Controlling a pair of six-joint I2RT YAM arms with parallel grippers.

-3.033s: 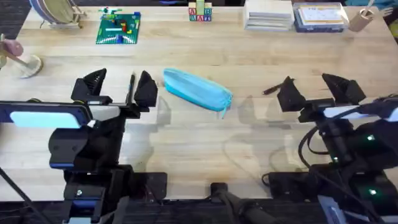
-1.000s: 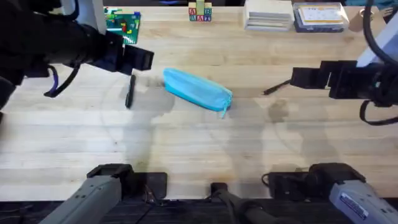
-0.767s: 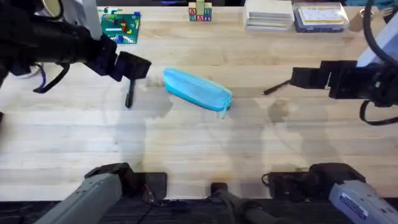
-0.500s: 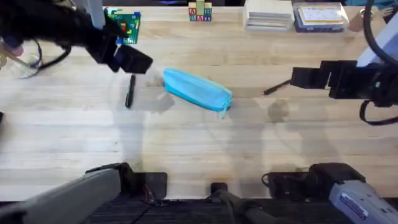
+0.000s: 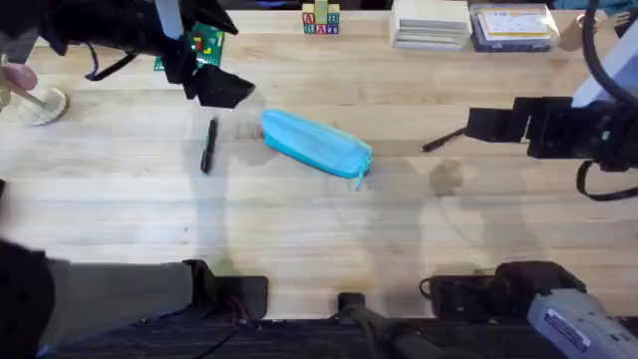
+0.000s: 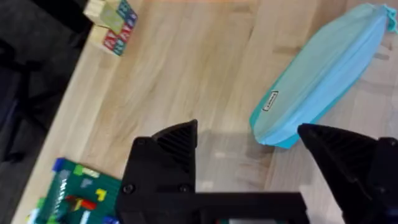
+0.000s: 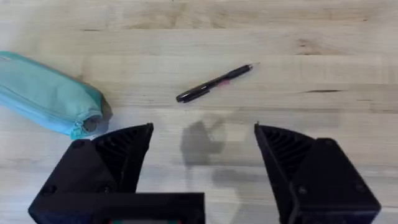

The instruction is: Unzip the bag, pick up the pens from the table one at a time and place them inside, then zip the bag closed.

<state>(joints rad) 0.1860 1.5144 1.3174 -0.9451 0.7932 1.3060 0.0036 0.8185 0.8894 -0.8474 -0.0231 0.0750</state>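
The light turquoise bag (image 5: 317, 143) lies zipped and slanted in the middle of the table (image 5: 319, 229). One black pen (image 5: 208, 146) rests left of it, and another pen (image 5: 444, 140) lies to its right. My left gripper (image 5: 224, 88) hovers above the table beyond the left pen, near the bag's far-left end. In the left wrist view the gripper (image 6: 249, 143) is open, with the bag (image 6: 323, 68) ahead. My right gripper (image 5: 477, 125) hangs just right of the right pen. The right wrist view shows it (image 7: 205, 146) open above the pen (image 7: 214, 83), the bag (image 7: 50, 93) off to one side.
A green brick baseplate (image 5: 194, 42) sits at the back left, partly under my left arm. Alphabet blocks (image 5: 320, 20), a white box stack (image 5: 431, 22) and a blue-lidded box (image 5: 511, 27) line the far edge. A wooden stand (image 5: 40, 102) is at the far left.
My left arm has swung away from the left pen toward the back of the table, near the baseplate. The right arm, the bag and both pens have not moved over the last second.
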